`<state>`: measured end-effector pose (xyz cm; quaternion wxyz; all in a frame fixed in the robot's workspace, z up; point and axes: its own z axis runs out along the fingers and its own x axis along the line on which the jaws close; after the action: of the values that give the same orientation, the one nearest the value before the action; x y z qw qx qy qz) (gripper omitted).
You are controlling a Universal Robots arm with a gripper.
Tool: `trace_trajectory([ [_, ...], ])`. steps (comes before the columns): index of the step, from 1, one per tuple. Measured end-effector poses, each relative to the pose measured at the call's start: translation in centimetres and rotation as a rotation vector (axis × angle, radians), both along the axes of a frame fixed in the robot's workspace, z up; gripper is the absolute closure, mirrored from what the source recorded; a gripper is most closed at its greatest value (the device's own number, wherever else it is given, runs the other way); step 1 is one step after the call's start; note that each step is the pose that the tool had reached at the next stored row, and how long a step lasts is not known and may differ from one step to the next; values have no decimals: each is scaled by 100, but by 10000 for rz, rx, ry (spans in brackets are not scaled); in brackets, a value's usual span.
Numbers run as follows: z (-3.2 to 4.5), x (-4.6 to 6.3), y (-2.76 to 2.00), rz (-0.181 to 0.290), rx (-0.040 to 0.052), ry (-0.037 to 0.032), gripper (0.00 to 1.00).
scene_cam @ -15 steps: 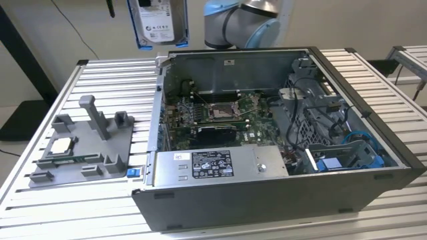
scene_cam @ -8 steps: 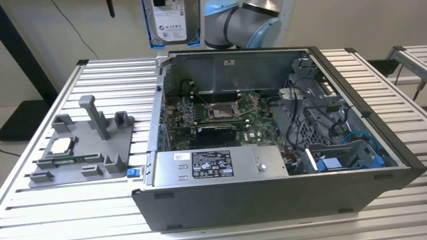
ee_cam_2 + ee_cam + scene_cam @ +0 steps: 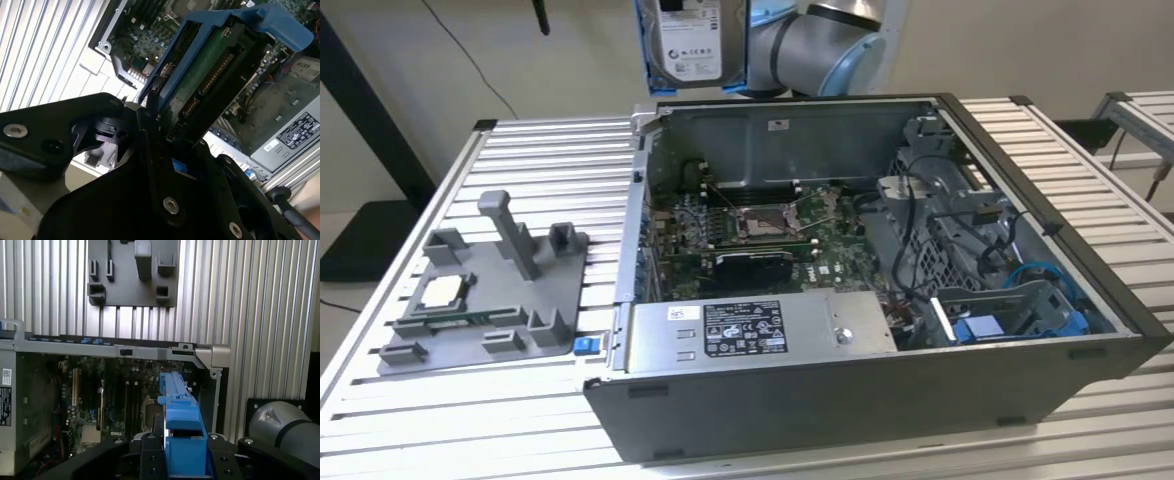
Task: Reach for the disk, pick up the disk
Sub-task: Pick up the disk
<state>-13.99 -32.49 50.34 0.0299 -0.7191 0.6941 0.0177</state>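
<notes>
A desk [image 3: 1067, 150] of ribbed silver metal slats fills most of the exterior view, its slats running crosswise under even, soft light. Behind the desk stands a plain cream wall [image 3: 440, 60], with a thin dark cable [image 3: 487, 75] hanging down it. Beside the desk, on the exterior view's left, a black post [image 3: 374, 110] slants down to a dark base on the floor. Beyond the desk's other end sits a second slatted desk [image 3: 1141, 110].

The arm [image 3: 821, 45] has rounded silver-grey joints with a pale blue cap, and its matte black pincer [image 3: 150, 117] housing carries silver screw heads.
</notes>
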Motion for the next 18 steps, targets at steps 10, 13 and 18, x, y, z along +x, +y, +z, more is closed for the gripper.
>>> trace_trajectory([
  [10, 0, 369, 0, -1, -1, 1, 100],
  [13, 0, 475, 0, 0, -1, 1, 100],
  [18, 0, 649, 0, 0, -1, 1, 100],
])
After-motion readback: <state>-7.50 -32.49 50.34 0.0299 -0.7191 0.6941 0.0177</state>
